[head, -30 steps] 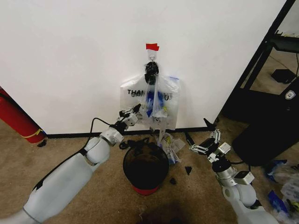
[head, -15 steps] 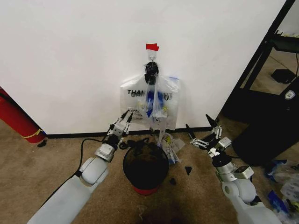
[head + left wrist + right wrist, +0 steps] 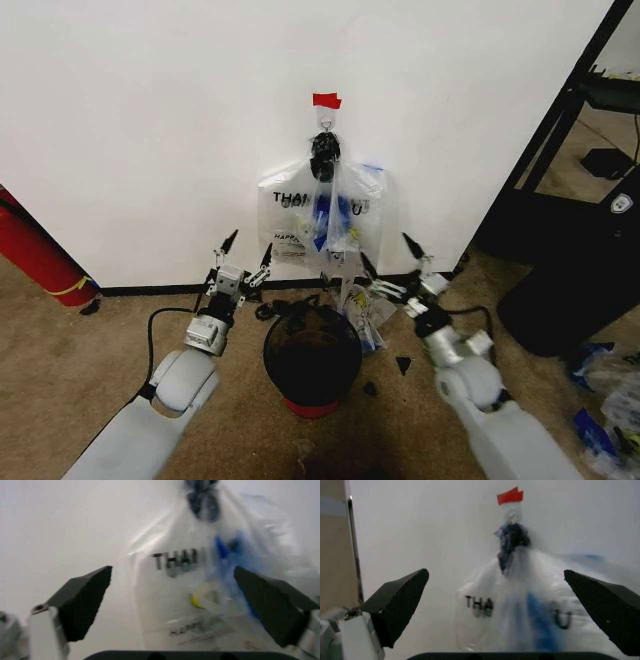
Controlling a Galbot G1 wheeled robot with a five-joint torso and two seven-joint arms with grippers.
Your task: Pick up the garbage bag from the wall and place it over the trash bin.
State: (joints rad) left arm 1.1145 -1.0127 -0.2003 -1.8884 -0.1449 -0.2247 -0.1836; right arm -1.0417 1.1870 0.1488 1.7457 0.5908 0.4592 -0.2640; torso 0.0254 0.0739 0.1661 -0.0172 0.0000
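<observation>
The garbage bag (image 3: 335, 215), see-through with blue patches, hangs from a small hook (image 3: 325, 120) under a red tape strip (image 3: 326, 100) on the white wall (image 3: 150, 120). Its blue patches and a yellow spot appear in the left wrist view (image 3: 225, 549), and it hangs under the tape in the right wrist view (image 3: 535, 611). The trash bin (image 3: 312, 360), black mesh with a red base, stands on the carpet directly below. My left gripper (image 3: 245, 250) is open, left of the bag, above the bin's left rim. My right gripper (image 3: 387, 252) is open, close to the bag's lower right corner.
A second bag printed THANK YOU (image 3: 288, 205) hangs on the same hook behind. Loose bags (image 3: 368, 305) lie between bin and baseboard (image 3: 150, 290). A red cylinder (image 3: 35, 255) leans at left, a tall black cabinet (image 3: 570, 270) stands at right, litter (image 3: 600, 410) beside it.
My left gripper has drawn back from the bag, to the left, and now points up at the wall. My right gripper has swung left toward the bag's lower right corner.
</observation>
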